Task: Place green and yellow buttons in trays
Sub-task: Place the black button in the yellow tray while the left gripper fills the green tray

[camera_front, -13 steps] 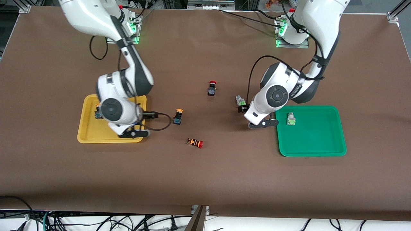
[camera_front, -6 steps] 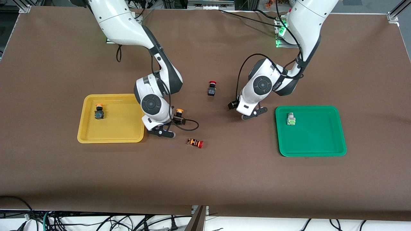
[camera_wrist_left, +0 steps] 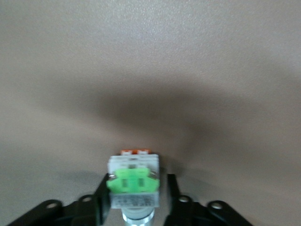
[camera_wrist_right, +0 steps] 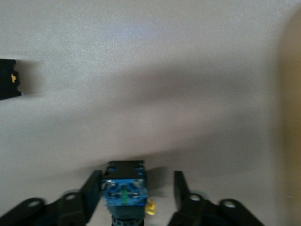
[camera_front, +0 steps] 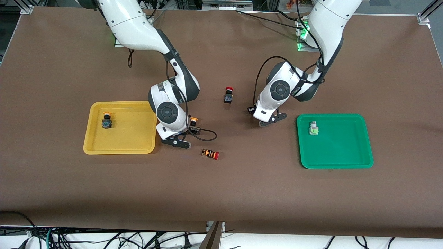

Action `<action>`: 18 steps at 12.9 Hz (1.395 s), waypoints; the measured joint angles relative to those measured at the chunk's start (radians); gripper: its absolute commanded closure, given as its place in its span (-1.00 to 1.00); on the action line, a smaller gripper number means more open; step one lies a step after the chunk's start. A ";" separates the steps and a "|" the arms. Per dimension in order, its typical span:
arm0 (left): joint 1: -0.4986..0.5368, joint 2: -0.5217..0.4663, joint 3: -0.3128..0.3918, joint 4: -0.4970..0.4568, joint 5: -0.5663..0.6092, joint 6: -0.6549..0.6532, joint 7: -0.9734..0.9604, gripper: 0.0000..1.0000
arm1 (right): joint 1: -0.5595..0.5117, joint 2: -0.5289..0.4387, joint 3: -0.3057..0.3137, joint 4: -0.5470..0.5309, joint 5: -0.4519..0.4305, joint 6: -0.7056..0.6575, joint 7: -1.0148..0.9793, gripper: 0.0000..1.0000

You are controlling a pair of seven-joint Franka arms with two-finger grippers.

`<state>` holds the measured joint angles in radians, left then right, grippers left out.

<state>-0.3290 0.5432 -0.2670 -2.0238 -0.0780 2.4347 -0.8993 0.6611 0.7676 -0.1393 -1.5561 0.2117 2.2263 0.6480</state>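
Front view: nearest the camera on the brown table point(camera_front: 221, 193) lies an orange-striped button with a red cap point(camera_front: 210, 154), on its side. A little farther, the green tray point(camera_front: 335, 162) sits toward the left arm's end and the yellow tray point(camera_front: 119, 149) toward the right arm's end. In the green tray stands a pale-grey switch block with lime-green parts point(camera_front: 313, 128); in the yellow tray stands a black push-button with a yellow-orange cap point(camera_front: 106, 120).

The right gripper point(camera_front: 188, 133) is low over the table just beside the yellow tray. In the right wrist view its fingers point(camera_wrist_right: 92, 190) are spread around a second yellow-capped push-button point(camera_wrist_right: 123, 190), one finger close against it and the other standing apart.

The left gripper point(camera_front: 258, 114) is low over the bare table between the green tray and the middle. In the left wrist view its fingers point(camera_wrist_left: 102, 193) sit close on both sides of a second grey-and-green switch block point(camera_wrist_left: 133, 181), closing but not yet gripping it.

Farthest, near the middle, stands a black button with a red cap point(camera_front: 228, 95).
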 measured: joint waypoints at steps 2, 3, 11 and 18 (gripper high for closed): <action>0.001 -0.016 0.003 0.006 0.000 -0.018 0.002 1.00 | 0.001 0.001 0.005 0.000 0.000 0.000 0.000 0.76; 0.006 -0.036 0.008 0.015 0.001 -0.067 0.007 1.00 | 0.001 0.001 0.005 0.001 0.000 0.000 0.001 0.84; 0.351 -0.115 0.036 0.205 0.244 -0.460 0.580 0.97 | -0.107 -0.067 -0.048 0.030 0.000 -0.232 -0.336 0.83; 0.539 0.078 0.040 0.200 0.352 -0.201 0.845 -1.00 | -0.142 -0.083 -0.225 -0.081 -0.001 -0.283 -0.718 0.64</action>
<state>0.2097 0.6214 -0.2266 -1.8238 0.2742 2.2337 -0.0543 0.5192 0.6843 -0.3643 -1.6367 0.2107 1.9432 -0.0699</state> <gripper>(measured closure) 0.520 0.595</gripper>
